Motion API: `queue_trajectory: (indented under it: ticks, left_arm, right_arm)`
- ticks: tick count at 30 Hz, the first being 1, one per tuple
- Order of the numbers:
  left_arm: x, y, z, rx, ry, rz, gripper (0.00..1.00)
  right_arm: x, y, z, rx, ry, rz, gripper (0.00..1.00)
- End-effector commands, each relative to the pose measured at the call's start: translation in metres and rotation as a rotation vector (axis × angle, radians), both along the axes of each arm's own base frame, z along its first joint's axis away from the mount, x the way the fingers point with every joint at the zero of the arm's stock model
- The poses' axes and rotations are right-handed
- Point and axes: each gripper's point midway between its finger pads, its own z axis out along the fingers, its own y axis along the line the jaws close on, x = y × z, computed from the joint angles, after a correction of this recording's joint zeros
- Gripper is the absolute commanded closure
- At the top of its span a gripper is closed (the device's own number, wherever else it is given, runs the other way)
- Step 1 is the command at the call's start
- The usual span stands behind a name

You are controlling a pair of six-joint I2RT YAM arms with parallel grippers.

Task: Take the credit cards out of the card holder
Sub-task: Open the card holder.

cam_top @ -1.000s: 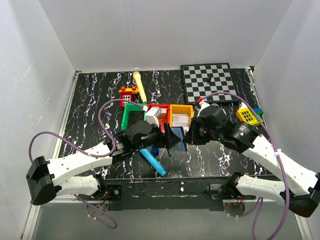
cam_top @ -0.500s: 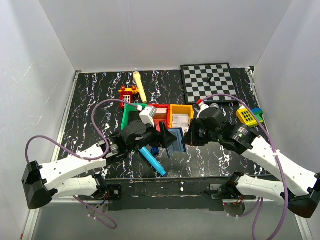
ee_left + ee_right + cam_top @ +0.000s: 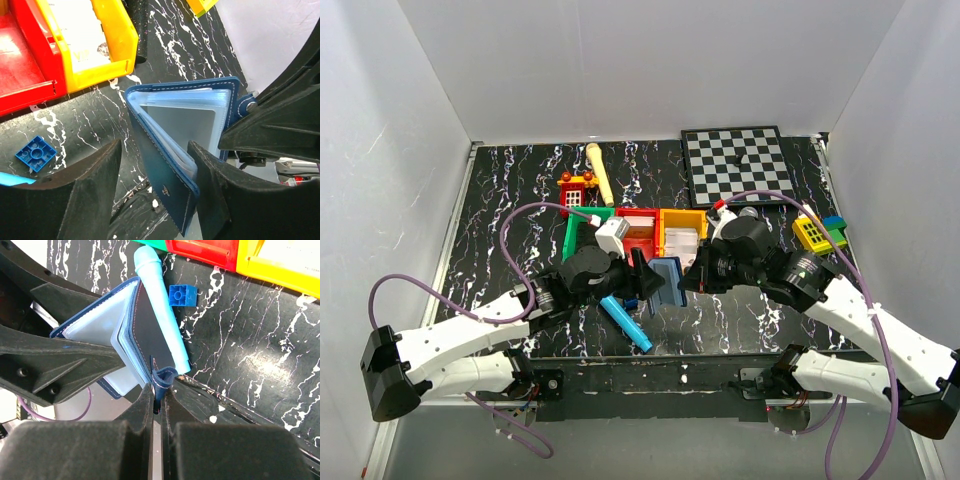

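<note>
Your right claw (image 3: 156,390) is clamped on the card holder's (image 3: 165,182) cover edge; left claw (image 3: 155,146), apart, straddles the other cover.

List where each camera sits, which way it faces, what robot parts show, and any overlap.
Top external: above and behind the bases, facing down at the table; both arms show.
Left wrist: on the left arm, facing out past its left hand to the open card holder.
Right wrist: on the right arm, facing down its right hand, shut on the holder's tab.
Shared: both wrist views show the card holder and blue brick.
</note>
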Motion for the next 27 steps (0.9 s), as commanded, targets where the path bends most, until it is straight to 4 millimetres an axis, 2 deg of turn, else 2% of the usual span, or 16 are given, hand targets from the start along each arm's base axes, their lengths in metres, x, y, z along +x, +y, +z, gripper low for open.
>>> queue_trajectory:
  ticks: [1, 4, 7, 14, 19, 27]
  left_arm:
    - [0.000, 0.006, 0.008, -0.010, -0.020, 0.013, 0.37]
    - [0.001, 0.006, 0.011, -0.021, -0.017, 0.025, 0.21]
    - [0.002, 0.003, 0.016, -0.034, -0.014, 0.028, 0.15]
    - [0.005, -0.006, 0.017, -0.027, -0.004, 0.021, 0.13]
    - [0.007, -0.011, 0.025, -0.035, -0.018, 0.018, 0.11]
    - [0.011, -0.025, 0.018, 0.005, -0.014, 0.000, 0.11]
  right_arm:
    - [0.004, 0.006, 0.017, 0.070, -0.040, -0.001, 0.99]
    - [0.005, 0.004, 0.016, 0.060, -0.044, -0.008, 0.99]
    - [0.008, -0.001, 0.013, 0.012, -0.042, -0.026, 0.99]
    - [0.015, -0.010, 0.007, -0.066, -0.050, -0.062, 0.99]
    - [0.017, -0.011, 0.007, -0.076, -0.055, -0.067, 0.99]
    - [0.016, -0.008, 0.011, -0.068, -0.057, -0.051, 0.99]
